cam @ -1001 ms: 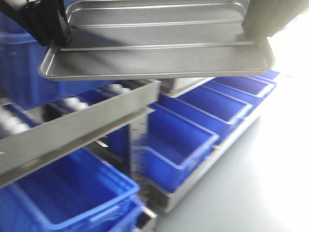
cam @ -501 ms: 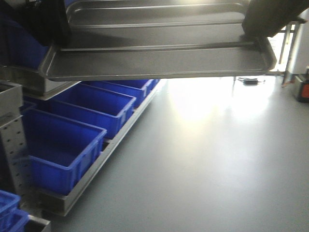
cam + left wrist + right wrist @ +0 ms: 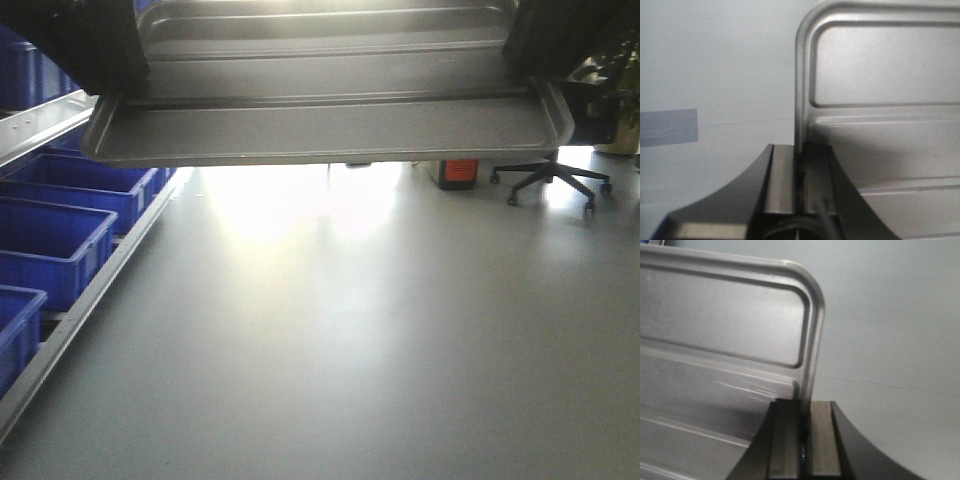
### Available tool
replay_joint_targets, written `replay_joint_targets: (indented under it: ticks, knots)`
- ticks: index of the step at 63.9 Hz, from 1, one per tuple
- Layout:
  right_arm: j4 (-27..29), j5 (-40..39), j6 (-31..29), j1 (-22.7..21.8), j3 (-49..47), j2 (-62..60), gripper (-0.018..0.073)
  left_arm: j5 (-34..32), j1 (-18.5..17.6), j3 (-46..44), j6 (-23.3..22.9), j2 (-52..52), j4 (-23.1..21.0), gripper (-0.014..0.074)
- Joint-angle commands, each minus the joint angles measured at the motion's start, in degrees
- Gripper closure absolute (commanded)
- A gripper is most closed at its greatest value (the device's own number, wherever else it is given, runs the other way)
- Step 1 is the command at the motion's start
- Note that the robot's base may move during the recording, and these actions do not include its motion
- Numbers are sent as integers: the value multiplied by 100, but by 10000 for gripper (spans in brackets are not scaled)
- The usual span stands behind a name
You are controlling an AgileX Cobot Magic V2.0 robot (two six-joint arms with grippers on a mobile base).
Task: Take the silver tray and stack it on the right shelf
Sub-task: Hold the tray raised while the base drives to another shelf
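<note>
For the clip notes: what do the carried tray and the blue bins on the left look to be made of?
The silver tray looks like stainless steel or similar sheet metal with a satin-to-shiny finish. It shows soft grey highlights, and the wrist views show a rolled rim and pressed ribs. The blue crates are probably moulded plastic, judging by their uniform saturated blue, slight gloss and thick lipped rims.

Tray, grippers and background things all run out of frame

In the front view the top edge cuts off the far part of the silver tray [image 3: 320, 130], and the dark masses at its two ends are too cropped to read. The tray's right corner hides the upper part of the office chair [image 3: 550, 180], and a small orange-red box [image 3: 460, 172] is too small to identify. The left edge cuts the blue crates [image 3: 50, 250]. In the wrist views the bottom edge crops the left gripper [image 3: 799, 187] and the right gripper [image 3: 804, 440]
</note>
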Motion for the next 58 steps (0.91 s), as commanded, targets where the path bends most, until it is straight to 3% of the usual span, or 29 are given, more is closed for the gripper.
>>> replay_joint_targets:
  ticks: [1,58]
  knots:
    - [-297,-65,-116,-14,-200,-186,501,-97,-18,-186,2,-215,320,690]
    - [-297,-65,-116,-14,-200,-186,501,-97,-18,-186,2,-215,320,690]
